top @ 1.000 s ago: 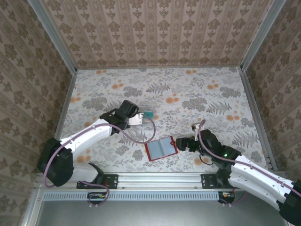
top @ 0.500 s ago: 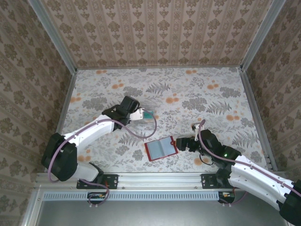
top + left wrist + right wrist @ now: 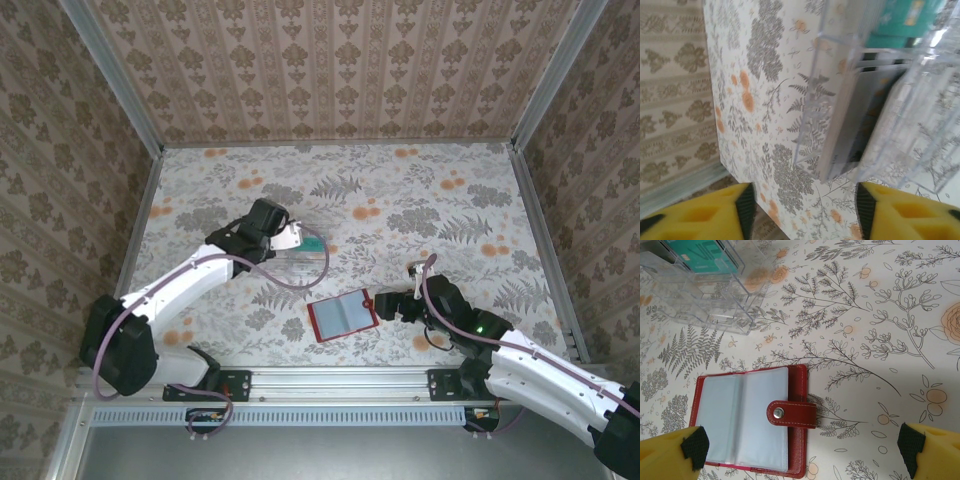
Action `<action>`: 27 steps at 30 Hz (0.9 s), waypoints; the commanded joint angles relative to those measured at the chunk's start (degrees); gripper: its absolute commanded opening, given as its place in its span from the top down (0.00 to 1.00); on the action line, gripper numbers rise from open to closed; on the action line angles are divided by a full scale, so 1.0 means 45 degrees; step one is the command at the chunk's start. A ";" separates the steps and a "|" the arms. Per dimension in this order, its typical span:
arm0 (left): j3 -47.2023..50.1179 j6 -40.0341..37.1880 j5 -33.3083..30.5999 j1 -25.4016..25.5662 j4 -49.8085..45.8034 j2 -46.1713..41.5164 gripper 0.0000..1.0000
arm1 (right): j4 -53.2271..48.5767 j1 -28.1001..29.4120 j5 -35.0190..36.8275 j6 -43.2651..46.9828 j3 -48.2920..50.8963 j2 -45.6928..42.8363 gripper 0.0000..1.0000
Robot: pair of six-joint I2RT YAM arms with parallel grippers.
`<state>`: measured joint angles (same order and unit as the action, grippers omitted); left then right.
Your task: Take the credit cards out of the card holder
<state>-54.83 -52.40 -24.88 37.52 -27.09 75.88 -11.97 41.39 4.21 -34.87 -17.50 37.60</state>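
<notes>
**A:** From above, how did things stand?

**B:** The left gripper [image 3: 290, 238] hung over the clear tray [image 3: 300, 262], where a teal card [image 3: 316, 243] lay. The red card holder [image 3: 341, 315] lay open on the tabletop [image 3: 450, 200], well apart from the tray. The right gripper [image 3: 386, 305] sat just beside its strap edge.

**A:** And the left wrist view?

**B:** The left gripper's yellow fingers [image 3: 695, 220] stood spread with nothing between them, above the tray's wall. A greyish card [image 3: 847, 130] seemed to stand on edge in one compartment, with the teal card beyond it. I judged the step in hand was the release into the tray. The way to do it well was to rise straight up with the fingers wide and clear of the thin walls, since a snag could drag or tip so light a tray.

**A:** The right wrist view?

**B:** The right gripper was spread wide too and pinched nothing. The card holder [image 3: 745, 420] lay beneath it, grey pockets up and snap strap [image 3: 792, 415] folded inward over one of them. I couldn't tell whether more cards sat in those pockets. For any further pull I'd have pinned the strap side down, so the holder wouldn't slide
</notes>
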 commanded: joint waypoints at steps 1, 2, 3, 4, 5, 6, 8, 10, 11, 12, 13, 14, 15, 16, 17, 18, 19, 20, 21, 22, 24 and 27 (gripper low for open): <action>0.0335 0.0156 0.0632 0.0100 -0.0781 -0.0454 0.23 | 0.0222 -0.0101 -0.0181 -0.0093 0.0158 -0.0078 0.00; 0.0578 0.0034 0.0349 0.0100 -0.0425 -0.0436 0.22 | 0.0247 -0.0095 -0.0189 -0.0092 0.0177 -0.0057 0.00; 0.0690 -0.0068 0.0280 0.0100 -0.0280 -0.0421 0.22 | 0.0277 -0.0096 -0.0214 -0.0083 0.0177 -0.0022 0.00; 0.0801 -0.0091 0.0178 0.0083 -0.0034 -0.0376 0.22 | 0.0278 -0.0096 -0.0229 -0.0083 0.0177 0.0012 0.00; 0.0870 -0.0168 0.0000 0.0081 0.0222 -0.0267 0.22 | 0.0292 -0.0102 -0.0244 -0.0087 0.0148 0.0041 0.00; 0.0895 -0.0203 -0.0131 0.0076 0.0400 -0.0145 0.23 | 0.0279 -0.0095 -0.0232 -0.0090 0.0157 0.0041 0.00; 0.0836 -0.0230 -0.0212 0.0051 0.0694 0.0102 0.24 | 0.0259 -0.0100 -0.0237 -0.0078 0.0158 0.0023 0.00; 0.0717 -0.0210 -0.0356 -0.0031 0.1011 0.0365 0.27 | 0.0219 -0.0098 -0.0223 -0.0092 0.0158 -0.0045 0.00; 0.0658 -0.0177 -0.0459 -0.0101 0.1198 0.0518 0.28 | 0.0204 -0.0100 -0.0223 -0.0088 0.0158 -0.0084 0.00; 0.0568 -0.0132 -0.0486 -0.0149 0.1255 0.0652 0.29 | 0.0199 -0.0097 -0.0216 -0.0083 0.0167 -0.0106 0.00; 0.0433 -0.0094 -0.0500 -0.0206 0.1263 0.0821 0.29 | 0.0200 -0.0097 -0.0233 -0.0083 0.0166 -0.0129 0.00; 0.0326 -0.0041 -0.0543 -0.0231 0.1262 0.1014 0.29 | 0.0191 -0.0095 -0.0242 -0.0084 0.0166 -0.0144 0.00; 0.0236 -0.0034 -0.0624 -0.0232 0.1285 0.1152 0.30 | 0.0186 -0.0096 -0.0242 -0.0090 0.0158 -0.0150 0.00; 0.0142 -0.0051 -0.0732 -0.0244 0.1387 0.1309 0.30 | 0.0164 -0.0105 -0.0235 -0.0066 0.0158 -0.0153 0.00; 0.0079 -0.0054 -0.0835 -0.0261 0.1448 0.1457 0.31 | 0.0146 -0.0099 -0.0237 -0.0064 0.0158 -0.0163 0.00; -0.0037 -0.0040 -0.0867 -0.0290 0.1450 0.1609 0.31 | 0.0125 -0.0097 -0.0243 -0.0063 0.0158 -0.0191 0.00; -0.0143 -0.0004 -0.0932 -0.0337 0.1512 0.1711 0.32 | 0.0092 -0.0097 -0.0246 -0.0064 0.0158 -0.0227 0.00; -0.0256 0.0022 -0.1041 -0.0363 0.1562 0.1790 0.32 | 0.0072 -0.0105 -0.0248 -0.0063 0.0158 -0.0264 0.00; -0.0373 0.0067 -0.1091 -0.0396 0.1491 0.1857 0.33 | 0.0045 -0.0097 -0.0219 -0.0063 0.0155 -0.0304 0.00; -0.0520 0.0171 -0.1091 -0.0441 0.1408 0.1895 0.33 | 0.0058 -0.0114 -0.0223 -0.0066 0.0172 -0.0349 0.00; -0.0750 0.0333 -0.1024 -0.0540 0.1237 0.1925 0.33 | 0.0052 -0.0115 -0.0226 -0.0063 0.0195 -0.0388 0.00; -0.0746 0.0375 -0.1033 -0.0646 0.1245 0.1981 0.33 | 0.0062 -0.0116 -0.0244 -0.0064 0.0167 -0.0368 0.00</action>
<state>-56.51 -52.12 -28.58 35.22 -21.28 84.62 -11.94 41.32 3.86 -34.85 -17.50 36.62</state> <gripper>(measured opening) 0.666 0.999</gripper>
